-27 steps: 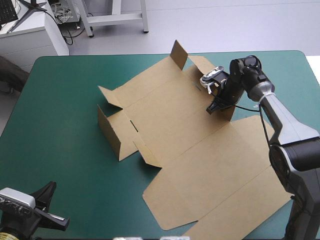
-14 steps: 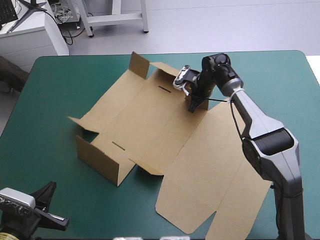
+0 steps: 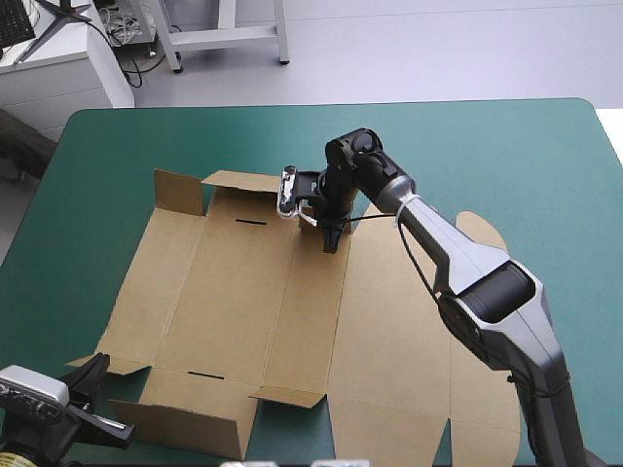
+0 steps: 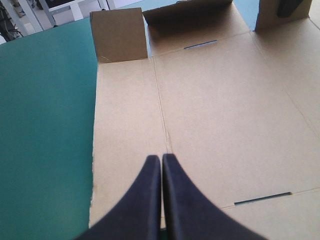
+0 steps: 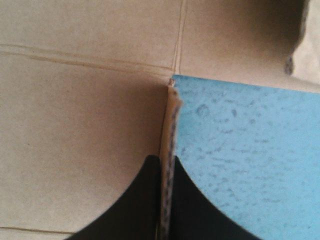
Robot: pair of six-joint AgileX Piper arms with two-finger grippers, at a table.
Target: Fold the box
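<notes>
Shows right gripper (image 3: 331, 243) clamped on the brown box (image 3: 243, 292) at its twelve o'clock edge, left gripper (image 4: 161, 159) closed, empty, at seven o'clock.

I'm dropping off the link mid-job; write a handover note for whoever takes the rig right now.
Right hand: shut on the box, pinching a board edge at its far side.
Left hand: shut, holding nothing, at the box's near left corner.
Box: mostly flat on the teal-green table; the far-left flap and near wall stand up.
Done: nothing tucked yet.
Left: raise and tuck the walls.
</notes>
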